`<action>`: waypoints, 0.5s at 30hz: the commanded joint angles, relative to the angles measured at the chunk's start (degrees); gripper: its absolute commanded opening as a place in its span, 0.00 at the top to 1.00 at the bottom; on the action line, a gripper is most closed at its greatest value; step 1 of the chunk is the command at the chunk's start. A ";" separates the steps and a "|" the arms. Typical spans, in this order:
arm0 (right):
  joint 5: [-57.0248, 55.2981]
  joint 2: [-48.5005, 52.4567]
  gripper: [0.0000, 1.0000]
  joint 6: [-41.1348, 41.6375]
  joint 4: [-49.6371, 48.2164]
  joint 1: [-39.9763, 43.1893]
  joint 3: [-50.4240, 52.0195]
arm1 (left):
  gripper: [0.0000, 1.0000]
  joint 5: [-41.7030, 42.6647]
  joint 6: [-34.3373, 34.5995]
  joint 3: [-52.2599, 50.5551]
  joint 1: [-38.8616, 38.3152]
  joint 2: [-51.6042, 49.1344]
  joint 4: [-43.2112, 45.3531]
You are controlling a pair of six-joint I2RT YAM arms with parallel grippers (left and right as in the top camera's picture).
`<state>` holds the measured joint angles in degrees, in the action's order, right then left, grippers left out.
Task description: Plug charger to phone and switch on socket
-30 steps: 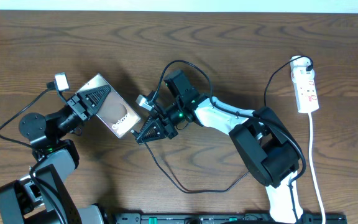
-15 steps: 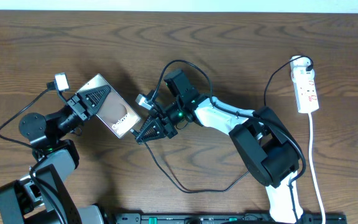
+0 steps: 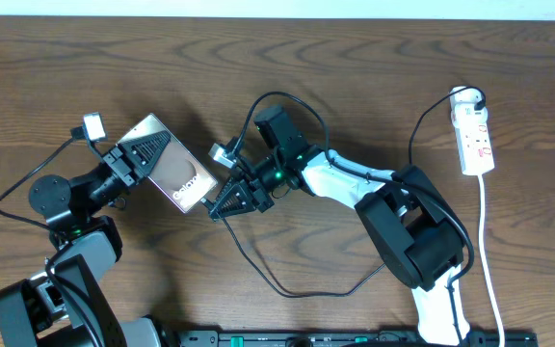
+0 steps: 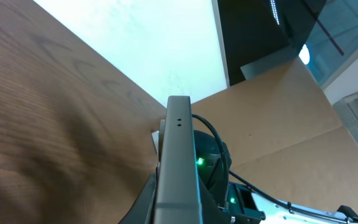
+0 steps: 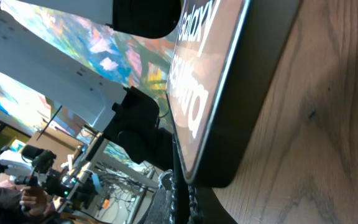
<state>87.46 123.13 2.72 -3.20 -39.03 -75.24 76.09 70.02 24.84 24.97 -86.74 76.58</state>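
As the right gripper, pinching the charger, creeps forward, its plug probably touches the phone just ahead, clamped by the left gripper: insertion is starting.

Left arm's black gripper: jaws clamped, pointing right. Right arm's black gripper: jaws clamped, pointing left, tips near.
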 commanded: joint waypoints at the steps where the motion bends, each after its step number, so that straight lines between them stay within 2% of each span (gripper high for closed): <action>1: 0.28 -0.22 0.99 2.84 -0.98 0.09 -0.13 | 0.93 1.42 -1.05 0.90 -0.20 0.70 0.72; 15: -0.57 -0.22 0.99 4.59 -1.38 0.15 -0.13 | 0.93 1.60 -1.90 0.90 -0.20 0.70 1.18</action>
<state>87.29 123.13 5.96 -3.92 -39.03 -75.22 75.90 69.38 24.84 25.06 -86.74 77.01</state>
